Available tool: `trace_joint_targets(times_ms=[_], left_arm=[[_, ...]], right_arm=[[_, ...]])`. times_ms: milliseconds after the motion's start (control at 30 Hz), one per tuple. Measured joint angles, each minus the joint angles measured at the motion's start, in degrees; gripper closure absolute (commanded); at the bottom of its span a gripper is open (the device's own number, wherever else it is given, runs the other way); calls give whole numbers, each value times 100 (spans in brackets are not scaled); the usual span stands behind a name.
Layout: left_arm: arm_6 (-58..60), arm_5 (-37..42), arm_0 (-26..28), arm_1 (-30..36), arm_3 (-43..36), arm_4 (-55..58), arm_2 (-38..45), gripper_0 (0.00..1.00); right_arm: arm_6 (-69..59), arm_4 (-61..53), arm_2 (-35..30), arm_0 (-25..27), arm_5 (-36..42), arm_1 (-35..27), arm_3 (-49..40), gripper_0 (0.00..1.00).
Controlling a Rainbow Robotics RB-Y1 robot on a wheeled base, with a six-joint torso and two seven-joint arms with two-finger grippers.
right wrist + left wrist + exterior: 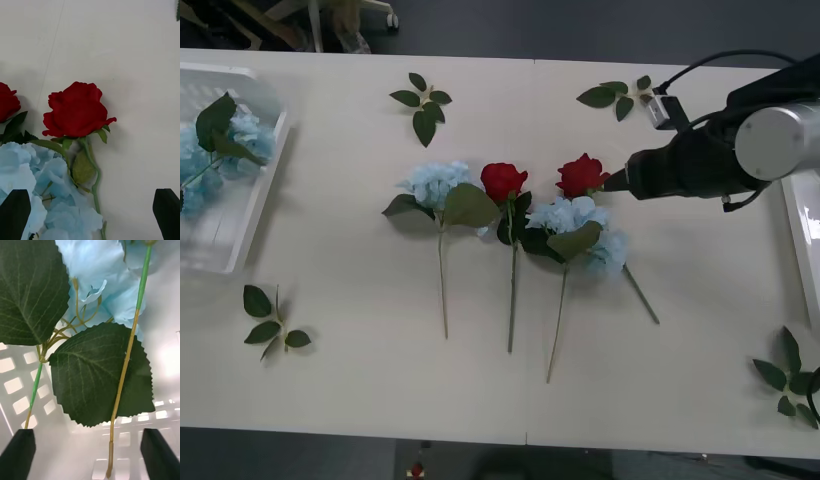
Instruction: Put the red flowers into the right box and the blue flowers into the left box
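Two artificial red roses (503,181) with long thin green stems lie at the middle of the pale tabletop (360,380), tangled among fluffy sky-blue hydrangea clusters (436,183). Our right claw (616,183) sits at about three o'clock from the rightmost rose (77,110), just beside its bloom. In the right wrist view its black fingers (167,213) stand spread at the two corners, open and empty, with the rose stem (96,183) between them and one hydrangea head (48,187) crowding the other finger.

Two hydrangeas already rest in the large white slotted plastic basket (240,215) at nine o'clock on the tabletop. Our left claw (88,455) hangs inside that basket, fingers apart and gripping nothing, with a hydrangea stem (123,378) and broad leaves right before it. At the three o'clock edge we see the rim of the shallow white tray (798,240), the roses' destination.

We judge the main risk to be a mixed grasp: the rose stem lies against the blue petals, so closing here could pinch hydrangea with it and drag a blue flower toward the wrong tray. A thin stem may also slip or swing when lifted, and a low approach could shove the neighbouring blooms.
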Motion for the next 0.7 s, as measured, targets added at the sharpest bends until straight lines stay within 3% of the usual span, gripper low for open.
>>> trace_joint_targets(times_ms=[167, 367, 533, 700], left_arm=[[0, 197, 0, 0, -116, 866, 2, 13], [0, 1164, 1, -1, -818, 2532, 478, 13], [1, 1220, 0, -118, -1260, 3751, 675, 14], [382, 1345, -49, -557, -1319, 4002, 674, 14]], right_arm=[[0, 409, 182, -183, -4, 335, 254, 4], [0, 834, 408, -290, -133, 574, 483, 4], [0, 887, 715, -432, -295, 589, 811, 4], [1, 1036, 818, -484, -295, 590, 946, 4]])
